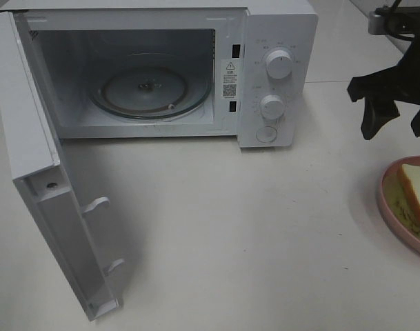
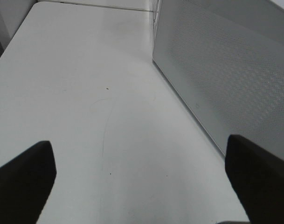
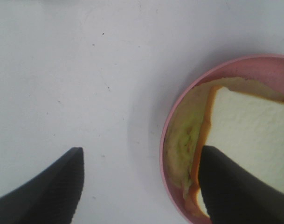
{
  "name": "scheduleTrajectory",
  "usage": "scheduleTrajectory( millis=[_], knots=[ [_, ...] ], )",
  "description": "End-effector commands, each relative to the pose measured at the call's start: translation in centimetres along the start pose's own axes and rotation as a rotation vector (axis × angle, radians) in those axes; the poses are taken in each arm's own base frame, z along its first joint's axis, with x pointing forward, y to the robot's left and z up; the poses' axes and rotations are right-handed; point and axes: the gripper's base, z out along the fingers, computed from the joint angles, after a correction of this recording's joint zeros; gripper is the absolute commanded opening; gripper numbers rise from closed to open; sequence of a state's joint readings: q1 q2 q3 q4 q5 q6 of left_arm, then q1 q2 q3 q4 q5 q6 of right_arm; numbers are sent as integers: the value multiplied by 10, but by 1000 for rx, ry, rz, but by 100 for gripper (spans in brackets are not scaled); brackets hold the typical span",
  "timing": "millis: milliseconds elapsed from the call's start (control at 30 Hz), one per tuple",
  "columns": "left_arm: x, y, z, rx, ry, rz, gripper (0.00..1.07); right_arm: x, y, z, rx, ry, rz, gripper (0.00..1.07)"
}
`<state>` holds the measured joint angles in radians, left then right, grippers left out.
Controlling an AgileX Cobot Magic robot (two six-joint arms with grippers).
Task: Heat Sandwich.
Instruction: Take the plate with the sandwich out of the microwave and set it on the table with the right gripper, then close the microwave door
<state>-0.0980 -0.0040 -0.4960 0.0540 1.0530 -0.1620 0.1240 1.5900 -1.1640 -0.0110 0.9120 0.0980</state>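
I see the sandwich (image 1: pixel 418 193) on its plate (image 1: pixel 387 200) at the table's right edge. Right gripper (image 1: pixel 394 127) hangs above it, spread, empty. Left gripper (image 2: pixel 142 186) spread too, beside the microwave (image 1: pixel 278 76).

Kitchen-style tabletop (image 1: pixel 216 221) with microwave (image 1: pixel 278 76)

the microwave (image 1: pixel 275 76) stands at the back of the table (image 1: pixel 251 234) with its door (image 1: pixel 51 200) swung wide and the glass turntable (image 1: pixel 151 89) bare. at the right edge the sandwich (image 1: pixel 416 193) lies on a pink plate (image 1: pixel 387 207). the right gripper (image 1: pixel 394 127) hangs above it, jaws apart, holding nothing.
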Motion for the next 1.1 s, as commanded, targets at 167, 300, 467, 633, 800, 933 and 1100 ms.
scheduleTrajectory(
  millis=[167,300,467,633,800,933,1100],
  knots=[
    [0,0,-2,11,-24,-14,91,13,-21,-11,-102,158,-9,68],
    [0,0,-2,11,-24,-14,91,23,-21,-28,-99,179,-24,68],
    [0,0,-2,11,-24,-14,91,35,-21,-52,-92,144,-33,68],
    [0,0,-2,11,-24,-14,91,48,-21,-80,-87,48,-16,68],
    [0,0,-2,11,-24,-14,91,69,-21,-95,-75,-25,2,69],
    [0,0,-2,11,-24,-14,91,97,-21,-98,-74,-98,14,76],
    [0,0,-2,11,-24,-14,91,131,-21,-102,-67,-158,11,77]
  ],
)
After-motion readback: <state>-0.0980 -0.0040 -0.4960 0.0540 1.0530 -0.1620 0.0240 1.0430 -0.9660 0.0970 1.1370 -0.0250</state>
